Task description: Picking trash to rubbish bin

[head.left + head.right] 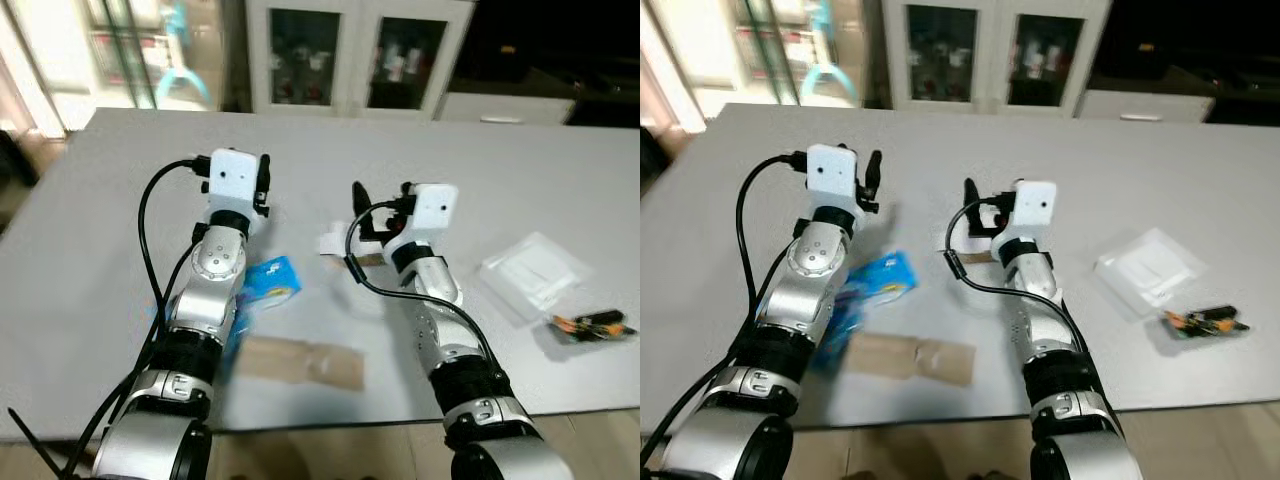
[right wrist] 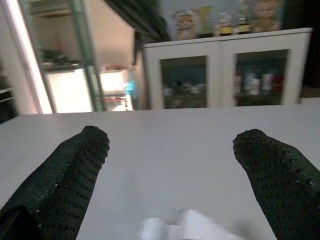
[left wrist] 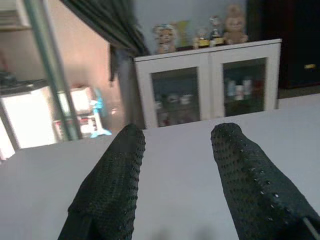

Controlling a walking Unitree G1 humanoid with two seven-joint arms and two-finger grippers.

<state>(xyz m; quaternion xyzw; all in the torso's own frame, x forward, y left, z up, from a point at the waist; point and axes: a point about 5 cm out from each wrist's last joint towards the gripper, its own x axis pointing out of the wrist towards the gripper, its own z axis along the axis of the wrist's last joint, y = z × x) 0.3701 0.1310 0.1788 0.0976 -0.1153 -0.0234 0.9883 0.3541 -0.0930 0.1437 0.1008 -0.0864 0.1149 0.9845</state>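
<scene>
Right gripper (image 2: 170, 165) over grey tabletop (image 1: 120, 200), jaws wide apart, holding nothing. Crumpled white paper scrap (image 1: 336, 240) just beneath and ahead of fingertips, probably untouched, edge blurred. Left gripper (image 3: 175, 165) spread too, empty, above blue snack wrapper (image 1: 272, 281). Best lowered straight, scrap centred between pads, then closed. Rubbish bin location unknown.
</scene>
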